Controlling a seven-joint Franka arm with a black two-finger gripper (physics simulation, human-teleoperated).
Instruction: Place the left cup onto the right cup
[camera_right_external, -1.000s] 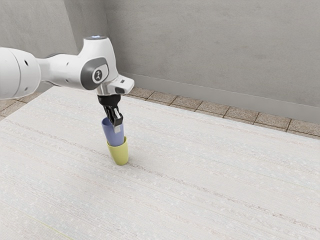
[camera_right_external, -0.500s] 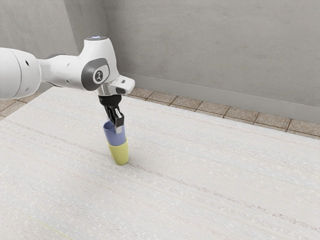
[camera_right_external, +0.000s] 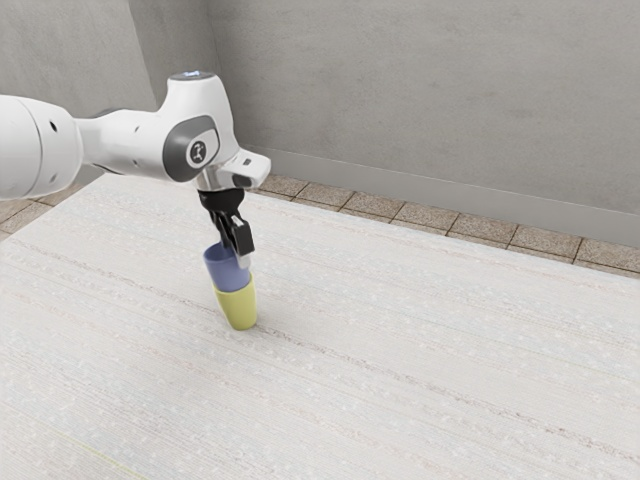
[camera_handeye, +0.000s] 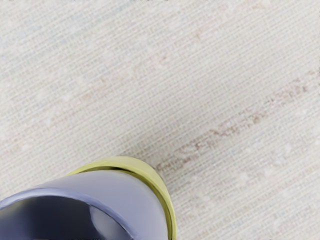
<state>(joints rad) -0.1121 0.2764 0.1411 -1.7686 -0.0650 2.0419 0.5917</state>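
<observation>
Blue cup (camera_right_external: 222, 268) sits tilted inside yellow cup (camera_right_external: 238, 305)

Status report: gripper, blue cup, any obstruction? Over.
Gripper at rim of blue cup. It sits nested in yellow cup, leaning toward the exterior view's left. Nothing in the way.

Pale table (camera_right_external: 450, 380), grey wall (camera_right_external: 420, 80), brick floor (camera_right_external: 480, 225).
</observation>
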